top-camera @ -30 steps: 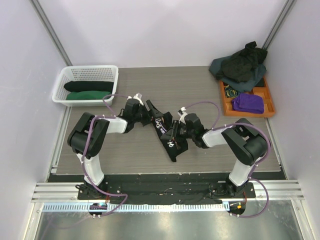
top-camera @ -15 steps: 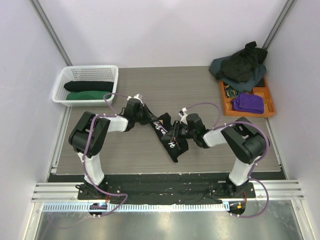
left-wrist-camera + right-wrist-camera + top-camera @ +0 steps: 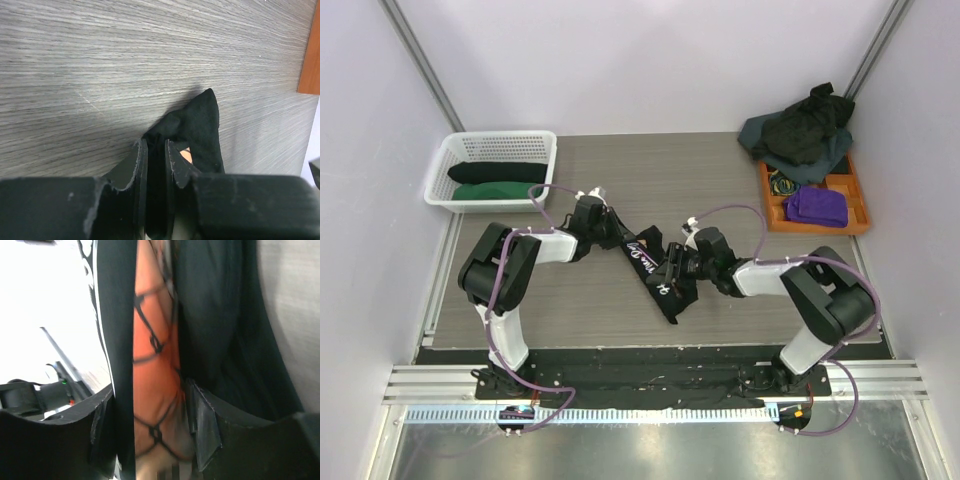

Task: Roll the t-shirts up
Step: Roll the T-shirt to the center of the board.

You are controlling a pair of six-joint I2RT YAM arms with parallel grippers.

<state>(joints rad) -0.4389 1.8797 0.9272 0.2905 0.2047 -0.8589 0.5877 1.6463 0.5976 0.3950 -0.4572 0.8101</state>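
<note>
A black t-shirt (image 3: 655, 278) with white lettering and an orange print lies folded into a long strip on the table, running from upper left to lower right. My left gripper (image 3: 612, 228) holds its upper-left end. In the left wrist view that gripper (image 3: 155, 142) is shut on black fabric, and the shirt's corner (image 3: 202, 120) pokes out ahead. My right gripper (image 3: 678, 270) sits at the strip's right edge. Its wrist view shows the gripper (image 3: 150, 387) open, with the shirt (image 3: 215, 315) and its orange print lying between the fingers.
A white lattice basket (image 3: 460, 150) at the back left holds a rolled black shirt (image 3: 498, 172) and a green one (image 3: 495, 190). At the back right, a pile of dark shirts (image 3: 800, 130) overlaps an orange tray (image 3: 855, 190) holding a purple cloth (image 3: 817, 205).
My left gripper has shut on the shirt's upper-left end. The right gripper's jaws have widened around the fabric, and the right arm has shifted slightly right.
</note>
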